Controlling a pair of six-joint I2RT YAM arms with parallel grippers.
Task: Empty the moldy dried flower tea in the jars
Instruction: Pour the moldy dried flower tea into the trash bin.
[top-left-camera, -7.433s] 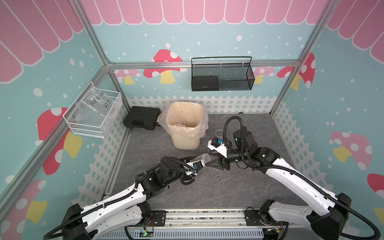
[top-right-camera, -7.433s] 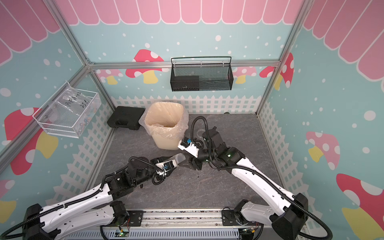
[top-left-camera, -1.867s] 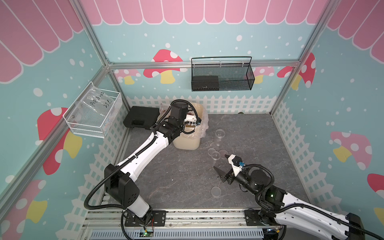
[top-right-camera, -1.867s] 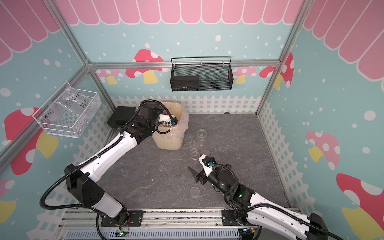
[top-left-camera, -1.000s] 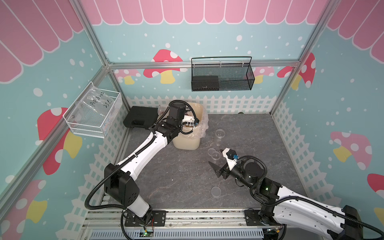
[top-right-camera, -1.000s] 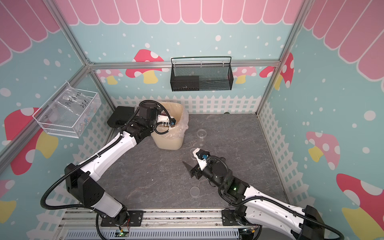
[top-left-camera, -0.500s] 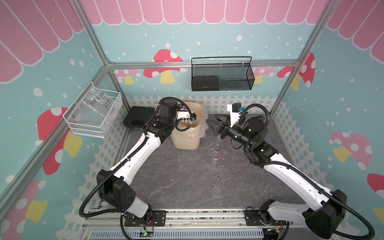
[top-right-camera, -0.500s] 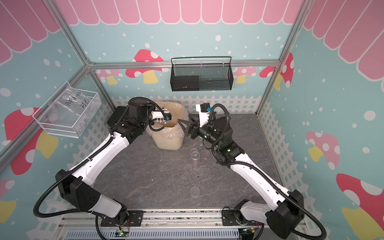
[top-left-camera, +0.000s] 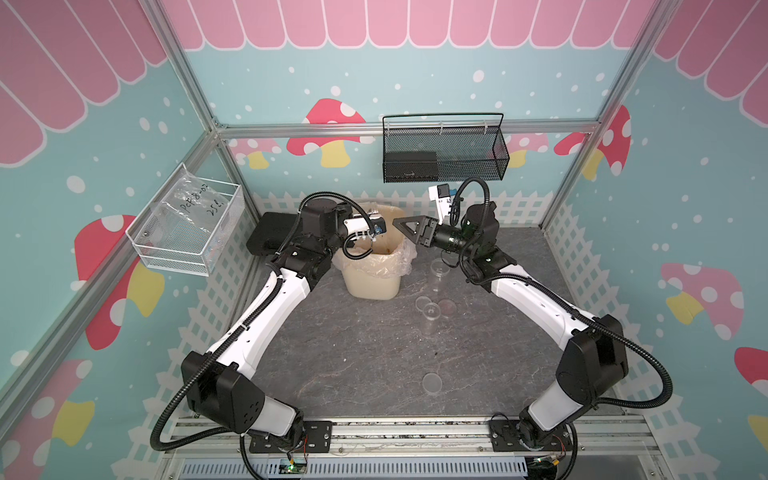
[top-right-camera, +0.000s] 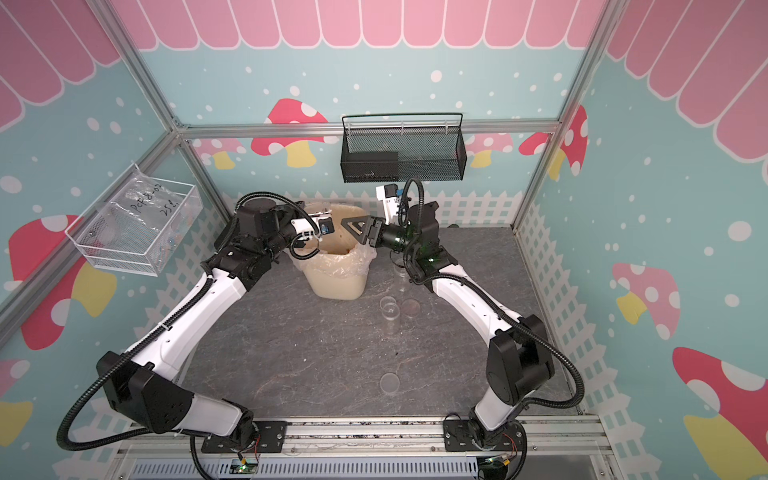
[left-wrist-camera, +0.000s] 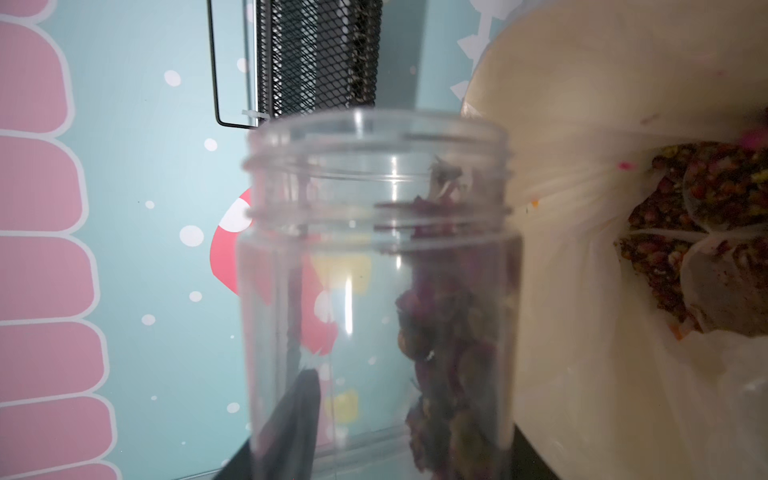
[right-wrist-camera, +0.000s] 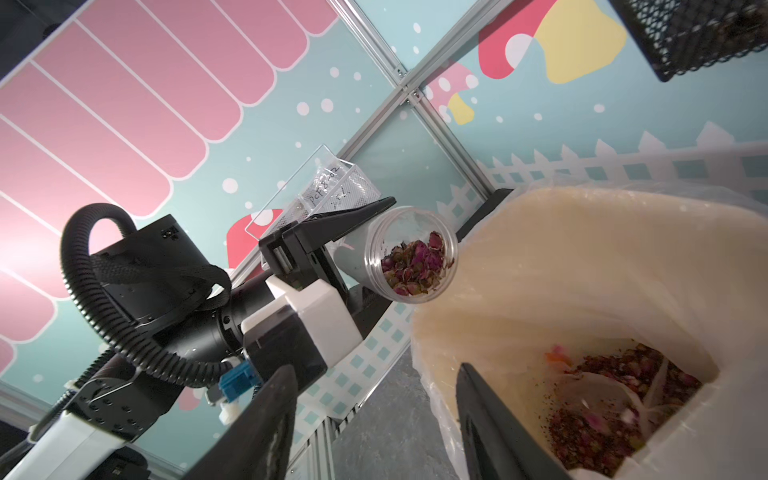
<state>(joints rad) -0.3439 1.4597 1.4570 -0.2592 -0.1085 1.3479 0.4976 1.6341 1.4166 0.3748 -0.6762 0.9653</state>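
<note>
Over the 11 o'clock side of the cream bin (top-left-camera: 368, 286), the left gripper (right-wrist-camera: 376, 253) squeezes a clear jar (right-wrist-camera: 399, 224) that is tipped on its side. Dried flower tea (right-wrist-camera: 415, 262) sits at the jar's open mouth. A heap of tea (right-wrist-camera: 602, 399) lies deep in the bin. At the bin's 2 o'clock side, the right gripper (right-wrist-camera: 374, 370) hangs with fingers apart, holding nothing. One empty jar (top-left-camera: 438, 270) and a second empty jar (top-left-camera: 432, 316) stand at the bin's 3 to 4 o'clock.

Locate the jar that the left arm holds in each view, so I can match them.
Top view: jar faint, by the bin's far rim.
Top view: jar at the same spot, hard to make out.
Left wrist: jar fills the middle, close up.
Right wrist: jar mid-picture, mouth toward camera, dried flowers inside.
Shared landmark: the cream bin.
</note>
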